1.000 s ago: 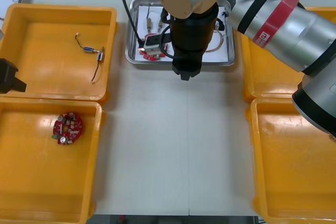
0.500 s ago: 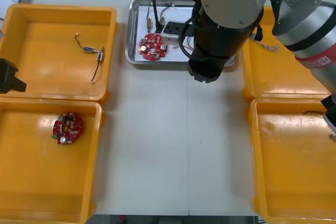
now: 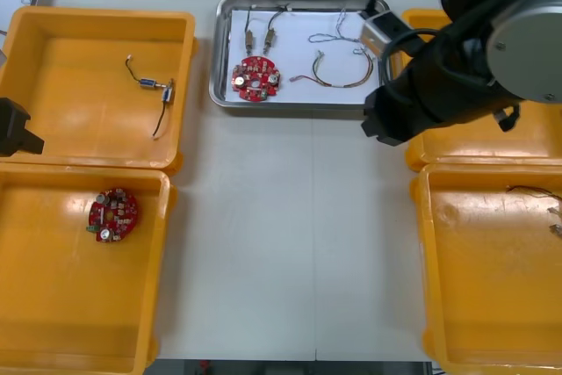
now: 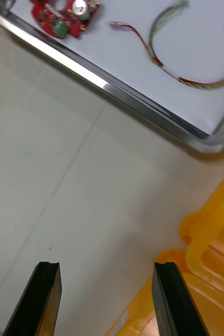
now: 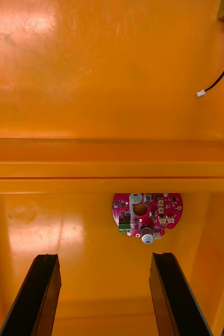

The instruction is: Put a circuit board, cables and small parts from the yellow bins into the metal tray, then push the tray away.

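Observation:
The metal tray (image 3: pixel 221 50), white inside, stands at the table's far middle. In it lie a round red circuit board (image 3: pixel 255 76) (image 4: pixel 64 16), a red and yellow cable (image 3: pixel 338 75) (image 4: pixel 169 63) and small metal parts (image 3: pixel 259 34). My right gripper (image 3: pixel 384 126) (image 4: pixel 104 270) hangs open and empty over the bare table, just off the tray's near right corner (image 4: pixel 206 137). My left gripper (image 3: pixel 16 127) (image 5: pixel 104 260) waits open at the left edge above the near-left bin. A second red circuit board (image 3: pixel 112 213) (image 5: pixel 147 215) lies beyond its fingers.
The far-left yellow bin (image 3: pixel 88 138) holds a black cable with a small metal part (image 3: pixel 160 94) (image 5: pixel 222 68). The near-right bin (image 3: pixel 492 305) has a black cable (image 3: pixel 531 191) at its far right. A corner of a right-hand bin (image 4: pixel 216 252) lies close beside my right fingers.
My right arm has swung right, from above the tray to off its near right corner, uncovering the circuit board and cables in the tray. The left arm has stayed put.

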Motion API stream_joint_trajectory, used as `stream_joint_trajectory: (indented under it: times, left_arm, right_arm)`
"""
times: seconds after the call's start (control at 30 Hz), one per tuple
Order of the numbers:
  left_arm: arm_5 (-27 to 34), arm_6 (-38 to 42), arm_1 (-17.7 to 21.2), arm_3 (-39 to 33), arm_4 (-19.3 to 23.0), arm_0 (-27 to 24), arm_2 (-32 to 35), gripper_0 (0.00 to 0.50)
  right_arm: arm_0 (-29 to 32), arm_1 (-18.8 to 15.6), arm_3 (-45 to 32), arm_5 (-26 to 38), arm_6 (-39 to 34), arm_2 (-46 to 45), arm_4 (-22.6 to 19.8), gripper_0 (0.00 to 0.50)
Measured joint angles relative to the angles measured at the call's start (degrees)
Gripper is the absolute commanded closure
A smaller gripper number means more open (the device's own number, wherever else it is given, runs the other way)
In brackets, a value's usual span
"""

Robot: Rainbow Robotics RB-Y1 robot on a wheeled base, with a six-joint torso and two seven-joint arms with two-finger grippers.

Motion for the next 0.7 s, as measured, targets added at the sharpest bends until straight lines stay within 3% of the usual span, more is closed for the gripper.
stream_joint_trajectory:
  times: [0.23, 0.43, 0.7]
  left_arm:
    - [0.0, 0.0, 0.0, 0.0, 0.0, 0.0, 0.0, 0.0]
    - [0.0, 0.0, 0.0, 0.0, 0.0, 0.0, 0.0, 0.0]
    - [0.0, 0.0, 0.0, 0.0, 0.0, 0.0, 0.0, 0.0]
  right_arm:
    - [6.1, -4.6, -4.6, 0.0, -5.5, -3.8, 0.0, 0.0]
    - [8.4, -4.8, -5.0, 0.0, -9.4, -9.1, 0.1, 0.0]
    - [15.9, -4.8, -6.0, 0.0, -9.6, -21.1, -0.1, 0.0]
